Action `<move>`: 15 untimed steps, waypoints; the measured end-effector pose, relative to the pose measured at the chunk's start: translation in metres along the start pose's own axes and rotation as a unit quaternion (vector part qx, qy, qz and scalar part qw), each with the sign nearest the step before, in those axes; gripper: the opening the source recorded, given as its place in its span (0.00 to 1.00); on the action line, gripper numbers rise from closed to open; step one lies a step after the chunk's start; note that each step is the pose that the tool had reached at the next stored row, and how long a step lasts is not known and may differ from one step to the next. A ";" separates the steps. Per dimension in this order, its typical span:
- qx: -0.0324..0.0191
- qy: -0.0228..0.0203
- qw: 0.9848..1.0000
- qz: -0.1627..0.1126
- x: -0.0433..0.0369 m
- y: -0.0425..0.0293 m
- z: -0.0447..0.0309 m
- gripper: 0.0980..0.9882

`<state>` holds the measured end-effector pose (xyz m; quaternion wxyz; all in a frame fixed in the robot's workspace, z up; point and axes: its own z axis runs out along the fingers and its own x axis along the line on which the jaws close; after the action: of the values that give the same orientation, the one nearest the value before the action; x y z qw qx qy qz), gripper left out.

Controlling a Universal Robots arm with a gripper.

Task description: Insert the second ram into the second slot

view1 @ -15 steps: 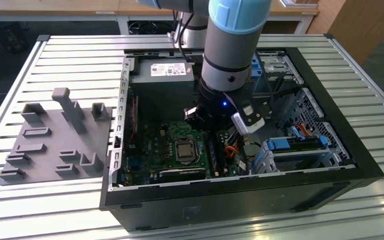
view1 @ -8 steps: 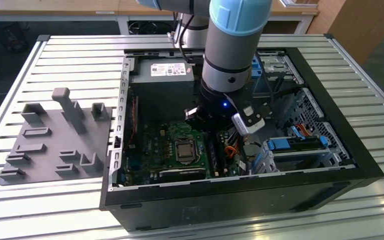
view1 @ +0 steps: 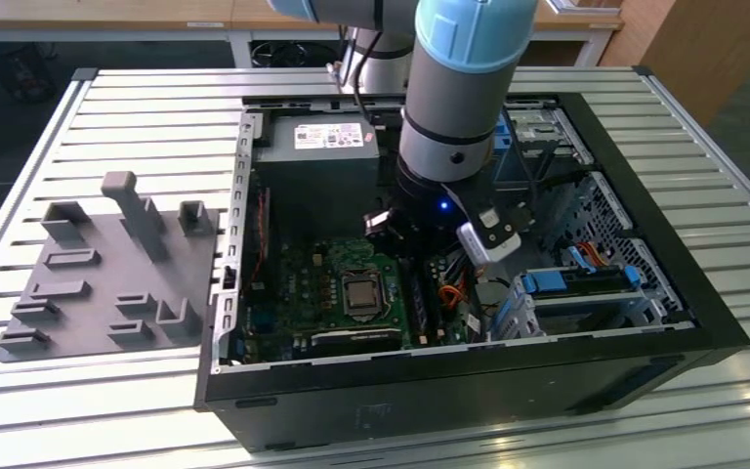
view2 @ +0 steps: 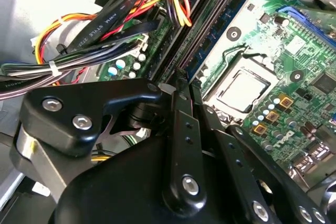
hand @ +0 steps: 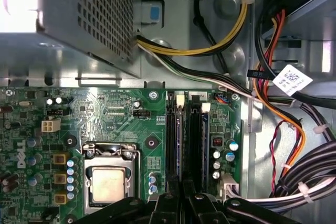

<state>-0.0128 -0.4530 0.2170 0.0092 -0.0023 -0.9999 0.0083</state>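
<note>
**Empty pincer by memory stick at the slots**

Pincer [view2: 178,88] fingers [view2: 185,129] sit right under the lens in both wrist views, black and bolted. We see them pinched nearly together, holding nothing, at one end of the memory stick [view2: 206,39]. It is thin, blue-edged and stands on its long edge. From the fingertips the stick runs straight out along the row of slots [hand: 194,135], down in that row. We cannot tell which slot, or whether it is fully seated.

In the first wrist view the pincer [hand: 181,196] is at one end of the slots, with the stick [hand: 179,140] leading away from it. Just beside the pincer on the green board [hand: 115,114] is the silver chip socket [hand: 108,182]. On its other side is a bundle of cables [hand: 310,166].

In the exterior view the arm [view1: 460,88] reaches down into the open computer case [view1: 687,322]. Well away from the pincer, outside the case, a grey tray [view1: 102,264] lies on the slatted table [view1: 153,107].
</note>
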 end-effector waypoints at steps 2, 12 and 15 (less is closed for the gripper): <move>0.000 0.000 1.000 0.000 -0.0001 0.0000 0.0016 0.04; 0.000 0.000 1.000 0.000 -0.0001 0.0000 0.0030 0.04; 0.000 0.000 1.000 0.000 -0.0001 0.0000 0.0018 0.04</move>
<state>-0.0128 -0.4531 0.2152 0.0092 -0.0023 -0.9999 0.0083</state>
